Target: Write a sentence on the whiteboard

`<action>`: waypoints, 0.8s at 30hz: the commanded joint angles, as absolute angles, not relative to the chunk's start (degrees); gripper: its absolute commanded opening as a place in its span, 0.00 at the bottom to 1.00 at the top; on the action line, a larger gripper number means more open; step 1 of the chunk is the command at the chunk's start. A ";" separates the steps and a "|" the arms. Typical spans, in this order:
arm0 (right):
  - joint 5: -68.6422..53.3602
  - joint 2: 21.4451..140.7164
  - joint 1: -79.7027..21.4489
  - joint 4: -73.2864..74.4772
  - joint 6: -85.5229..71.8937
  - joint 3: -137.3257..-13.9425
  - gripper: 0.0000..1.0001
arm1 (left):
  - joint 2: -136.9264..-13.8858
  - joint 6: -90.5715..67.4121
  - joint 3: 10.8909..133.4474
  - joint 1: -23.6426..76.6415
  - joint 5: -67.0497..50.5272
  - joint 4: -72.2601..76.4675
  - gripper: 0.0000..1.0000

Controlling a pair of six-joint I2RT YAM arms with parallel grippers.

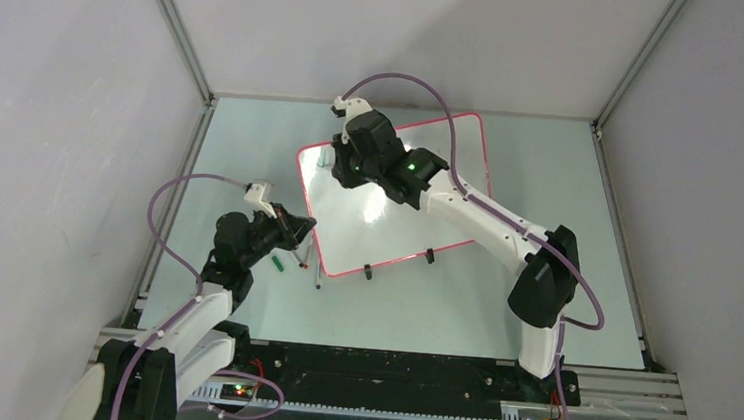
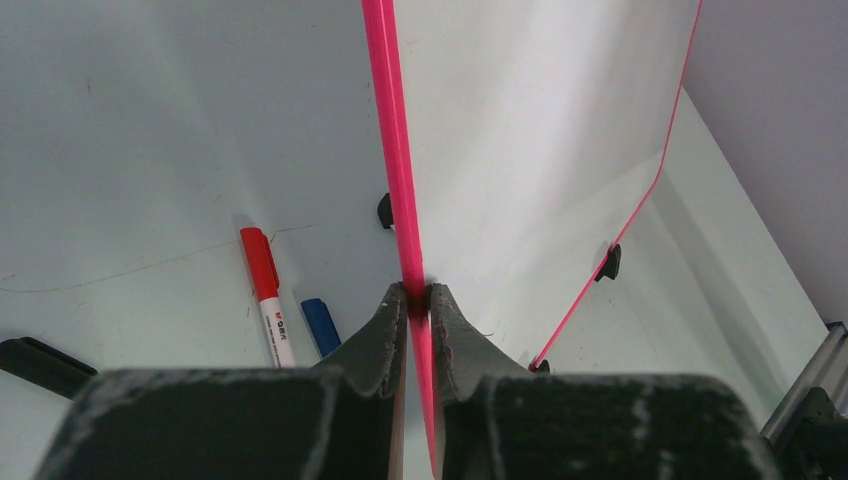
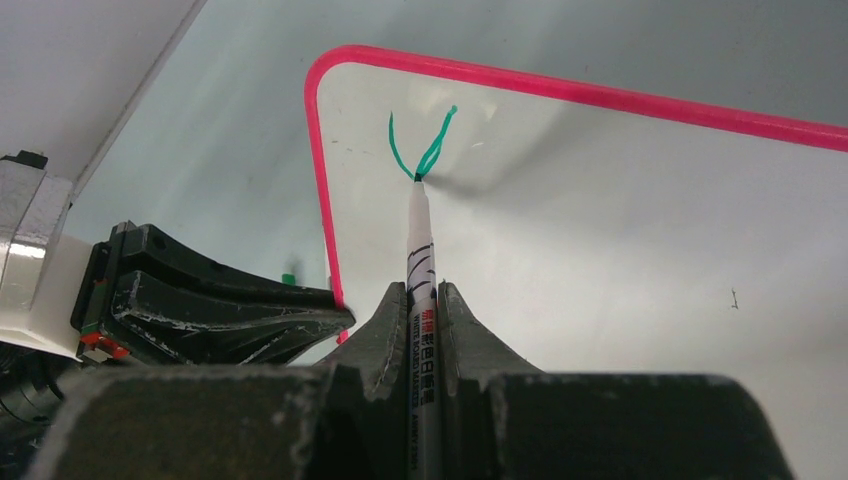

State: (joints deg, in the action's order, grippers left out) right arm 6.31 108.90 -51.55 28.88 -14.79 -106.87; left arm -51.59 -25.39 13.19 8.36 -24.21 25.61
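The whiteboard (image 1: 391, 234) lies tilted on the table, glossy white with a pink rim (image 2: 395, 150). My left gripper (image 1: 298, 226) (image 2: 418, 291) is shut on that rim at the board's near left edge. My right gripper (image 1: 344, 166) (image 3: 425, 288) hovers over the board's far left corner, shut on a white marker (image 3: 419, 240). The marker's tip touches the board (image 3: 600, 230). Of the sentence, only a teal-green Y-like stroke (image 3: 430, 150) shows, just above the tip. The overhead view shows the stroke just left of the right gripper.
A red-capped marker (image 2: 263, 290) and a blue one (image 2: 320, 325) lie on the table left of the board. A green cap (image 1: 277, 262) and thin pens (image 1: 316, 269) lie by the left gripper. Black clip feet (image 1: 429, 257) sit on the board's near edge. Walls enclose the table.
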 commanded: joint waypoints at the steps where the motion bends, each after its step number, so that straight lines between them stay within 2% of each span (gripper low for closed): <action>1: 6.97 106.70 -51.58 28.99 -14.77 -105.98 0.00 | -51.40 -23.55 14.82 8.40 -25.70 26.29 0.00; 24: 6.85 103.13 -51.99 28.91 -14.95 -100.10 0.00 | -51.34 -23.51 14.80 8.41 -25.61 26.23 0.00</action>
State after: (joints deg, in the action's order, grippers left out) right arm 5.98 105.73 -51.70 28.91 -14.85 -101.01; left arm -51.59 -25.39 13.19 8.38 -24.21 25.63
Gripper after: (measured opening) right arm 0.133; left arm 0.120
